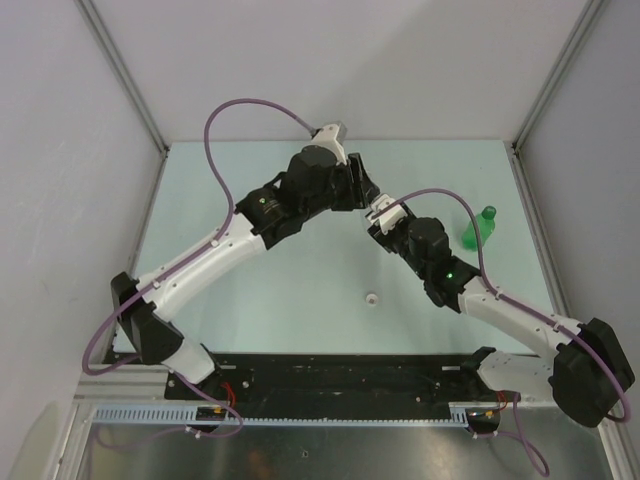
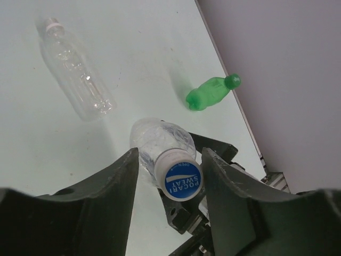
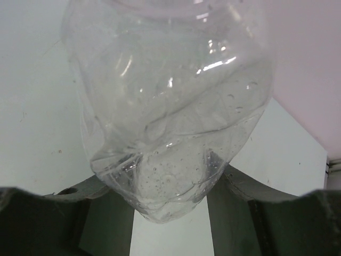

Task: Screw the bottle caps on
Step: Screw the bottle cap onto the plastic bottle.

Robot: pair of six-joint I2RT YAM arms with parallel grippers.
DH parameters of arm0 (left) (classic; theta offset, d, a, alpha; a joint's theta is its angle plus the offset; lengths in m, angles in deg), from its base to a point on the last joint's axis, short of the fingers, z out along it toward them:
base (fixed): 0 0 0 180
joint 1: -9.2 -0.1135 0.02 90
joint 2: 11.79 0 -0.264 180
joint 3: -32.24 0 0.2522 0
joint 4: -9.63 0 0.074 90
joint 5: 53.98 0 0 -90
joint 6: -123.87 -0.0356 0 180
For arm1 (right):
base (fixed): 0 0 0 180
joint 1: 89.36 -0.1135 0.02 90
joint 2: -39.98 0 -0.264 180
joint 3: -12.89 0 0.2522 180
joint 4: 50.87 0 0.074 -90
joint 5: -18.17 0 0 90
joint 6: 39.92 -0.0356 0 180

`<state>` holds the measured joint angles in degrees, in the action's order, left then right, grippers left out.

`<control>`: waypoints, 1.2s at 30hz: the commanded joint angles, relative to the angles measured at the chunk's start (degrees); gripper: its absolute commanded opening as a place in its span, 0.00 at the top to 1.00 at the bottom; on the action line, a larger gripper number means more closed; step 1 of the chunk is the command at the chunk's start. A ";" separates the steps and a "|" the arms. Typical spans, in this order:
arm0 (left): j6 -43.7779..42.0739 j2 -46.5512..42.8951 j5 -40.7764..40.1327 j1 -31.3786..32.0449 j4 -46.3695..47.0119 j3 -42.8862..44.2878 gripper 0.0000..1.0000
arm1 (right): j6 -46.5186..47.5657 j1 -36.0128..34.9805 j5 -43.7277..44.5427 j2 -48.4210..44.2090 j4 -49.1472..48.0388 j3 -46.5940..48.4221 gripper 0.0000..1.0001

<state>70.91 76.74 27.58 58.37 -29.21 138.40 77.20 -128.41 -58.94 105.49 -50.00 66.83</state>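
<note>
One clear bottle [image 3: 170, 106], two grippers: right gripper [image 3: 168, 186] clamps it steady so left gripper [image 2: 171, 157], open-jawed around the cap [image 2: 181, 178], can twist.

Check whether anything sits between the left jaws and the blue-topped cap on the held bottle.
Nothing visible does. The blue-topped cap sits between the left jaws, on the clear bottle held by the right jaws. The green bottle and a second clear bottle stand farther off on the table.
</note>
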 commanded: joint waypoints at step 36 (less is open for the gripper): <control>-62.44 -6.86 44.92 1.72 -2.55 -13.07 1.00 | 3.78 11.56 -67.88 -8.29 12.40 3.54 1.00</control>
<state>26.84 71.41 59.38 58.81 -27.94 131.40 77.59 -116.14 -110.02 100.38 -34.78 66.09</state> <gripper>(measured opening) 0.369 0.522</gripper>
